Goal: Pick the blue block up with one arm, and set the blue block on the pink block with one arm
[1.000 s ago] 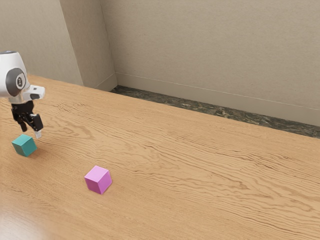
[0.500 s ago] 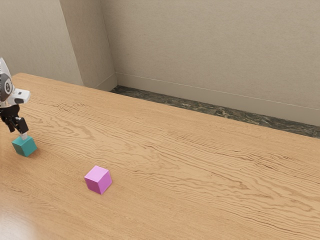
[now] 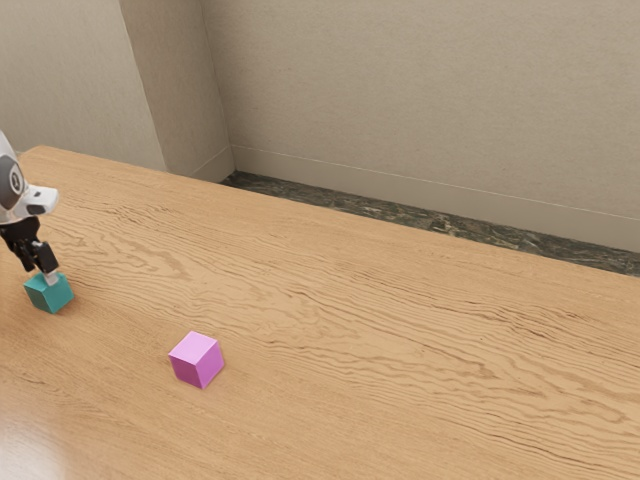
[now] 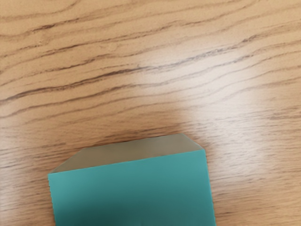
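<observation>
Black two-finger gripper (image 3: pixel 40 268) at the frame's far left hangs just over the teal-blue cube (image 3: pixel 48 293) on the wooden table (image 3: pixel 400 330), where I line up the grasp; open or closed, I cannot tell; the pink cube (image 3: pixel 196 359) sits apart, lower left

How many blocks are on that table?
2. The blue block sits under the gripper at the exterior view's left edge; the pink block lies apart, in that view's lower left.

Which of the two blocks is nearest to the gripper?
The blue block, teal in shade, right under the gripper; the pink block lies apart, in the exterior view's lower left.
</observation>
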{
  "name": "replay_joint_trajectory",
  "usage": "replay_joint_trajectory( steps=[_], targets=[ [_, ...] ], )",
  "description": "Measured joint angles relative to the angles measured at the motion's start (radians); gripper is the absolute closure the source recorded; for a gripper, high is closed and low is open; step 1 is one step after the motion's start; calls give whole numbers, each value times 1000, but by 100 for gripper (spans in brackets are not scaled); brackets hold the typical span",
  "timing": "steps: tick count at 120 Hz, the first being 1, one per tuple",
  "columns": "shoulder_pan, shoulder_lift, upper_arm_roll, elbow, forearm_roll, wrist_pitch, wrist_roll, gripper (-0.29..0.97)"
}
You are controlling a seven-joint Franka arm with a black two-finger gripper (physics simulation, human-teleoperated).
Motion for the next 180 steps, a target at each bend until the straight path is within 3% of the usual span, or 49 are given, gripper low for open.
replay_joint_trajectory(
  steps=[92,137,180],
  targets=[
    [-4,46,12,0,-53,21,64,0],
    [-5,46,15,0,-59,25,74,28],
    [-4,40,16,0,-56,28,73,32]
  ],
)
